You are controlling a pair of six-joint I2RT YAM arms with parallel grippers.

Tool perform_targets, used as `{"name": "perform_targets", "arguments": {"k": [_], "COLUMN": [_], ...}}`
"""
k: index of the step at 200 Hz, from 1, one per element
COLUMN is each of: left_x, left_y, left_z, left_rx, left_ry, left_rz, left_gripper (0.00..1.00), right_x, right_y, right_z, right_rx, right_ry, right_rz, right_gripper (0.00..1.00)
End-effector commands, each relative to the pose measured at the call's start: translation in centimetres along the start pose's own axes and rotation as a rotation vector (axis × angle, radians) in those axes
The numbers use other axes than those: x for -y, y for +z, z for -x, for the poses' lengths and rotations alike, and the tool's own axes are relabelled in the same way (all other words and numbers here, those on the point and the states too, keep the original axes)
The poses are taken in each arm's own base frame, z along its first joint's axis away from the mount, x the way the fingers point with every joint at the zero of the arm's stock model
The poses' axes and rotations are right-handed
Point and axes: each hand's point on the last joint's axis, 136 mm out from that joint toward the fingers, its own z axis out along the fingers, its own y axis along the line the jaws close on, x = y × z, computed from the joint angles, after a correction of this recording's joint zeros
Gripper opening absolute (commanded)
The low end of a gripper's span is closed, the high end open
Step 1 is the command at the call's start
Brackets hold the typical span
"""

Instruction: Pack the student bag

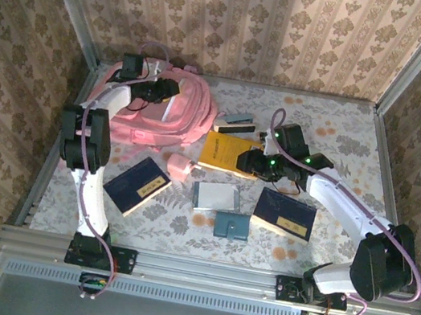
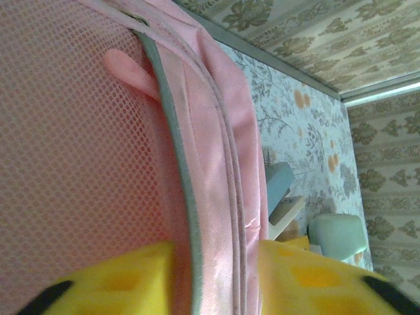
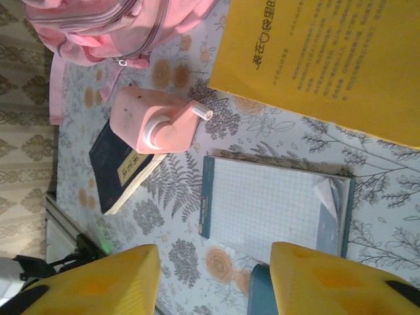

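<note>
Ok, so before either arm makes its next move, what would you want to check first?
1. Left gripper has hold of the student bag: not yet, still closing; the bag's rim fabric fills the gap in it.
2. Bag opened wide enough for books: cannot tell.
3. Right gripper free: ok; open, holding nothing.
4. Right gripper's target settled: cannot tell; it hovers near both the yellow book and the grid notebook.
5. Those two lie flat on the table, not stacked: ok.
6. Arms apart: ok; left at the bag, right mid-table.
</note>
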Motion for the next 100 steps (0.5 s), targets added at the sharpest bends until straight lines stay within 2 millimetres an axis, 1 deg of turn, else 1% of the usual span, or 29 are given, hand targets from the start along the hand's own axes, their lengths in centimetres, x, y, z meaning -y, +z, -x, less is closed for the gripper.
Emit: {"name": "perform_targets", "arguments": {"k": [1,9,22,32,34,37,58,81,100], "left_x": [1.8,1.6,1.3,1.2,1.2,1.2,1.5,1.8,1.4], "left_y": [1.2,1.4,1.6,1.5,1.5,1.5,1.3,1.6,2.4], "left_z": [-0.4,-0.6,-0.9,-1.0,-1.0,-1.0,-0.9,-1.1,-1.7], "left_rx": [-0.049,-0.061,-0.071,-0.075,-0.075,-0.074,-0.07,-0.089,-0.124], "left_ry": [0.031,0.032,0.044,0.052,0.054,0.057,0.077,0.089,0.086], "left_rz": [-0.071,-0.06,-0.038,-0.014,-0.009,-0.004,0.011,0.012,0.023], "left_gripper": [0.27,0.23,0.22,0.26,0.26,0.27,0.29,0.32,0.34], "right_x": [1.1,1.4,1.5,1.8,1.3,1.2,0.6,1.1,1.3], "right_y": [0.4,0.4,0.1,0.3,-0.2,-0.4,-0.5,-0.1,-0.1], "right_z": [-0.7,-0.7,-0.8,-1.1,-1.0,-0.9,-1.4,-1.7,-1.8], "right_rx": [-0.015,-0.005,0.009,0.008,0.026,0.033,0.037,0.023,0.014], "right_ry": [-0.04,-0.053,-0.065,-0.063,-0.072,-0.077,-0.088,-0.084,-0.086], "right_rz": [-0.079,-0.105,-0.122,-0.122,-0.109,-0.102,-0.053,-0.066,-0.076], "right_gripper": [0.49,0.5,0.5,0.5,0.51,0.51,0.52,0.52,0.52]}}
